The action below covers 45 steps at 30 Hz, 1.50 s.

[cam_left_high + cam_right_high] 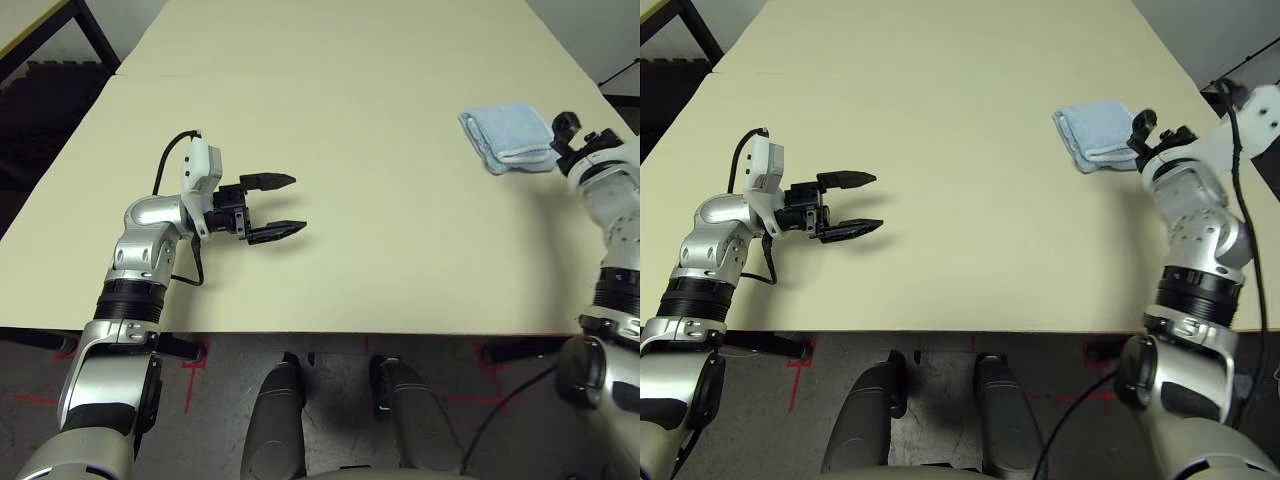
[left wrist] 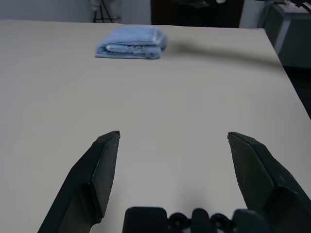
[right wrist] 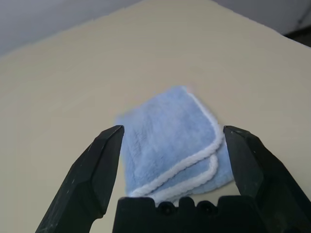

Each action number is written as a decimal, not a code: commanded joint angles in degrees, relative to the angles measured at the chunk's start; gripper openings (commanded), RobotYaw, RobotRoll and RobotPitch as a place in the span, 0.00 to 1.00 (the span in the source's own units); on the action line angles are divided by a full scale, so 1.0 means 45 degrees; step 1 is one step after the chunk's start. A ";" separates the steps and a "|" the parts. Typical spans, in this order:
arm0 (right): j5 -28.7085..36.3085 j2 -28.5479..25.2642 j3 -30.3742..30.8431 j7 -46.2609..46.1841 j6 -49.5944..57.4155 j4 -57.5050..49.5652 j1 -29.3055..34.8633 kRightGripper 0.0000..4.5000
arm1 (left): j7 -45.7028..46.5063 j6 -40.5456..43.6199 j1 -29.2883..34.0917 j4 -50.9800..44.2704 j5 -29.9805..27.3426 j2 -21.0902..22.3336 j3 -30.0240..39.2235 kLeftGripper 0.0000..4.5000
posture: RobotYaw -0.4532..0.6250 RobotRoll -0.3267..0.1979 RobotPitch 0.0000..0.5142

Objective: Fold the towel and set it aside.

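The towel point(image 1: 508, 135) is a small light blue cloth with white edging, lying folded in a compact bundle near the table's right edge. My right gripper point(image 3: 172, 131) hovers just at its near right side, open, and the towel point(image 3: 167, 141) lies on the table ahead of its spread fingers, apart from them. Far to the left, over bare table, my left gripper point(image 1: 290, 204) stands open with nothing between its fingers, pointing right towards the distant towel point(image 2: 131, 42).
The cream table point(image 1: 350, 90) stretches wide between the two arms. Its front edge runs just behind my left forearm and its right edge lies close behind the towel. A black frame point(image 1: 95, 35) stands off the far left corner.
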 commanded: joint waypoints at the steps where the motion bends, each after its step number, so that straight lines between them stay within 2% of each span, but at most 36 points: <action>1: -0.1576 -0.0257 0.0987 0.2518 -0.3199 0.1522 -0.0631 0.99 | 0.2667 0.0574 -0.0325 0.0095 0.0091 -0.0473 0.0923 1.00 | 0.40 0.62 0.36; 4: -0.2871 0.0056 0.1857 0.4151 -0.6155 0.3688 -0.1294 0.99 | 0.6096 0.0104 -0.0790 0.0716 0.0679 -0.0952 0.1948 1.00 | 0.42 0.62 0.36; 8: -0.3412 0.1190 0.1794 0.4899 -0.9365 0.7208 -0.2219 0.99 | 1.0932 -0.1699 -0.1144 0.1804 0.1959 -0.1562 0.3060 1.00 | 0.46 0.62 0.35; 9: -0.3572 0.1335 0.1802 0.5040 -1.0011 0.7859 -0.2380 0.99 | 1.1611 -0.2065 -0.1195 0.2044 0.2249 -0.1615 0.3111 1.00 | 0.46 0.62 0.35; 11: -0.3611 0.1614 0.1585 0.5051 -1.0761 0.8876 -0.2675 0.99 | 1.2494 -0.2653 -0.1311 0.2593 0.2572 -0.1678 0.3167 1.00 | 0.47 0.62 0.35; 15: -0.3802 0.2143 0.1049 0.3513 -1.2267 1.0859 -0.3045 0.99 | 1.5303 -0.4457 -0.1931 0.5082 0.3097 -0.1498 0.3809 1.00 | 0.47 0.62 0.34; 20: -0.3804 0.2228 0.0490 0.2886 -1.2646 1.1674 -0.3377 0.99 | 1.5306 -0.5504 -0.2462 0.7030 0.3265 -0.1071 0.3713 1.00 | 0.43 0.62 0.33; 28: -0.3790 0.2113 0.0141 0.3368 -1.2306 1.2044 -0.3056 0.99 | 1.2303 -0.5306 -0.2807 0.8226 0.2662 -0.0672 0.3722 1.00 | 0.41 0.62 0.31; 32: -0.3930 0.2223 0.0129 0.3410 -1.2497 1.2035 -0.2877 0.99 | 1.1621 -0.5128 -0.2909 0.8442 0.2583 -0.0635 0.3750 1.00 | 0.41 0.62 0.30; 37: -0.3842 0.2322 0.0049 0.3505 -1.2484 1.1987 -0.2884 0.99 | 1.1479 -0.5144 -0.2872 0.8473 0.2590 -0.0651 0.3779 1.00 | 0.41 0.62 0.29; 45: -0.3954 0.2294 -0.0100 0.2607 -1.2268 1.2041 -0.3025 0.99 | 1.2989 -0.5593 -0.2873 0.8571 0.2782 -0.0599 0.3903 1.00 | 0.41 0.62 0.30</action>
